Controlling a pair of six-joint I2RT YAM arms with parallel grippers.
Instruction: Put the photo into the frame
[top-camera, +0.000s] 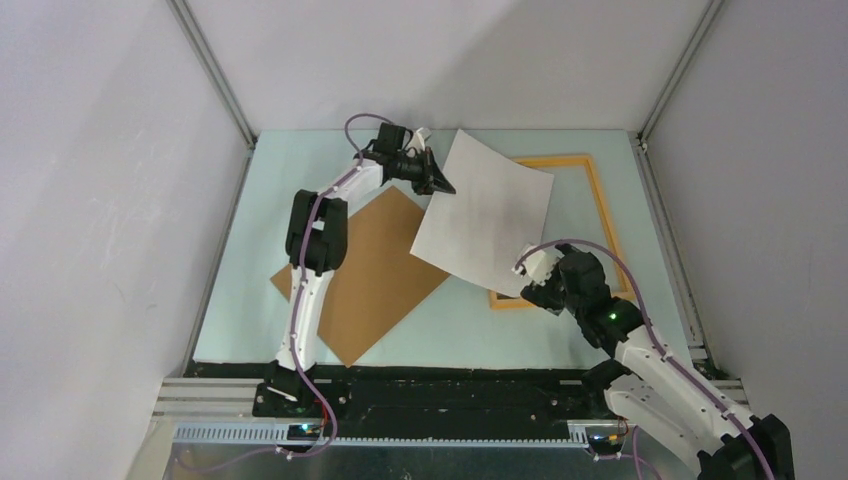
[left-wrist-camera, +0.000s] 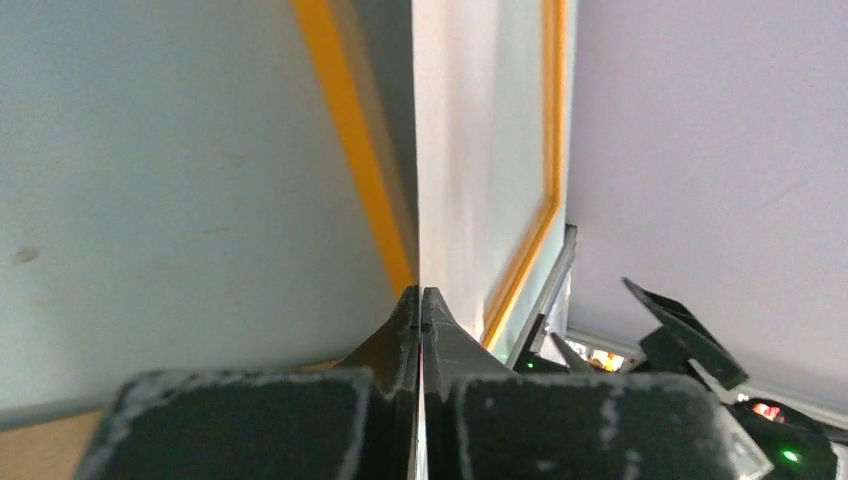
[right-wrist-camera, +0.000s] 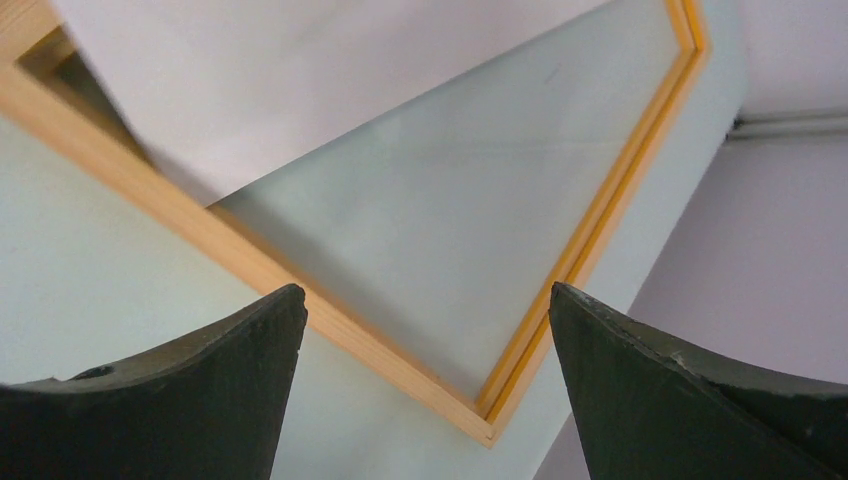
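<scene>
Pale green counter (top-camera: 240, 300) between grey walls (top-camera: 100, 200) carries everything. Your left pincer (top-camera: 441, 184) is clamped tight on the left edge of the rectangular paper photo (top-camera: 485, 215). It holds the photo white back up and tilted over the left part of the thin orange-yellow wooden frame (right-wrist-camera: 230, 250), which lies flat at the counter's far right. Your right pincer (right-wrist-camera: 425, 290) has its fingers spread wide and grips nothing. It is poised over the frame's near side, just beside the photo's near corner. Left of the photo, a plain brown backing board (top-camera: 365, 270) lies flat on the counter.
</scene>
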